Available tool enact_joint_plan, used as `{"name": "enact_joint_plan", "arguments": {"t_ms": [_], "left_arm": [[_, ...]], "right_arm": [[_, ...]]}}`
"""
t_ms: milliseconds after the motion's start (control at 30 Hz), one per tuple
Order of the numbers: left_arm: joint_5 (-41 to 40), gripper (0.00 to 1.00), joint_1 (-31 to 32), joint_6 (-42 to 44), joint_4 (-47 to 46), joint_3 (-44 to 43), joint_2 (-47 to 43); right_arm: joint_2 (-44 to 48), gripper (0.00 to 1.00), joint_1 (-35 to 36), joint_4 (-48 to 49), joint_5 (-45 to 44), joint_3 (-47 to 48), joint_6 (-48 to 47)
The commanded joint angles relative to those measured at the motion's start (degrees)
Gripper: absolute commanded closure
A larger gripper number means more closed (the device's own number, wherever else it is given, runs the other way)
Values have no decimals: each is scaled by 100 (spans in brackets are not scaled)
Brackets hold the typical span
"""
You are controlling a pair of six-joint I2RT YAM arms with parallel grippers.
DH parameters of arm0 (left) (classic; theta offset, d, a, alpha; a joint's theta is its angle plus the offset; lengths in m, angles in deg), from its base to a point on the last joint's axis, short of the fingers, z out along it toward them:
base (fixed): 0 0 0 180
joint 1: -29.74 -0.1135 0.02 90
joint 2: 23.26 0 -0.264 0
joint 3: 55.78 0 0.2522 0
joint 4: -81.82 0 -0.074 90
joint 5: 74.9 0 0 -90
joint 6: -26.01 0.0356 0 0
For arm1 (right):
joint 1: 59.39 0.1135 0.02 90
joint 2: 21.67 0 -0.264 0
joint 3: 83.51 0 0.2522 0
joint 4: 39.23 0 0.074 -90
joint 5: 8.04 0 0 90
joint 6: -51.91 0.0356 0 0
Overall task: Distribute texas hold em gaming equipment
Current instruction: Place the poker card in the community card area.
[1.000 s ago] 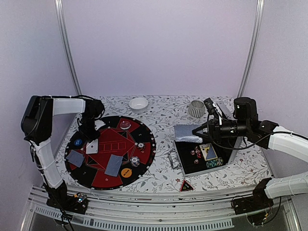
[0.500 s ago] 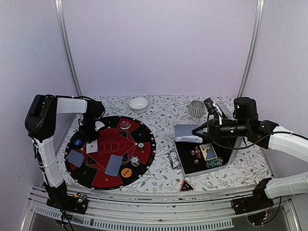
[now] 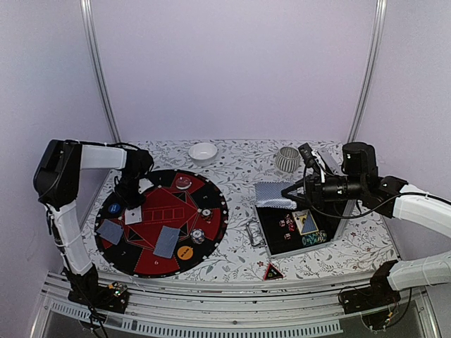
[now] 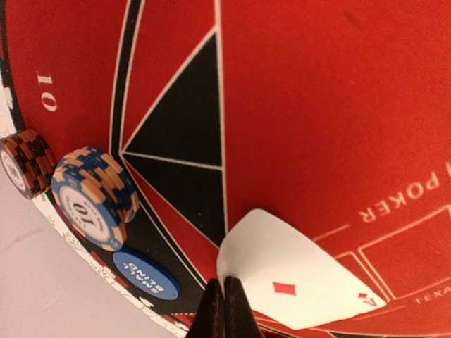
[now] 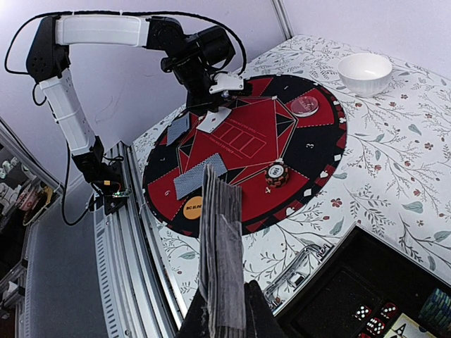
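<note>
My left gripper (image 4: pixel 224 299) is shut, its tips at the far edge of a face-up ace of diamonds (image 4: pixel 303 282), held bent up on the round red and black poker mat (image 3: pixel 158 262). Beside it are a blue small-blind disc (image 4: pixel 146 273) and a blue and orange chip stack (image 4: pixel 95 204). Two face-down cards (image 3: pixel 109 231) (image 3: pixel 168 241), an orange disc (image 3: pixel 184 252) and another chip stack (image 3: pixel 198 236) also sit on the mat. My right gripper (image 5: pixel 225 310) is shut on the upright deck of patterned cards (image 5: pixel 220 239), over the table between mat and case. A red triangular marker (image 3: pixel 273 272) lies near the front edge.
An open black case (image 3: pixel 278 243) with dice and a card lies under the right arm, with a metal clasp (image 3: pixel 255 232) at its left. A white bowl (image 3: pixel 203 151) and a ribbed grey cup (image 3: pixel 287 159) stand at the back of the floral tablecloth.
The left arm's elbow and wrist have shifted slightly over the mat's left side. The face-up card has stayed in place. The right arm and deck have not moved.
</note>
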Motion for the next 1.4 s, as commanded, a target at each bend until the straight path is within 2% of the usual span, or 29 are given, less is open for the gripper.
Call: {"name": "enact_joint_plan", "arguments": {"t_ms": [0, 633, 667, 833, 933, 1133, 1233, 1367], "left_arm": [[-152, 100, 138, 345, -292, 222, -333], [-182, 99, 220, 476, -497, 354, -277], [-335, 97, 221, 465, -527, 358, -268], [-680, 75, 247, 338, -575, 308, -284], [-784, 67, 284, 295, -570, 288, -334], [-975, 57, 424, 287, -565, 297, -533], [-1263, 56, 487, 164, -461, 173, -655], [-1203, 55, 800, -538, 60, -667, -914]], "right_arm": [[49, 98, -18, 114, 93, 153, 6], [44, 98, -20, 123, 92, 146, 5], [45, 98, -19, 125, 91, 146, 12], [53, 98, -16, 114, 99, 130, 5], [63, 97, -20, 116, 94, 141, 6], [41, 98, -15, 114, 99, 150, 38], [10, 98, -20, 120, 100, 169, 64], [-31, 98, -17, 134, 105, 198, 123]]}}
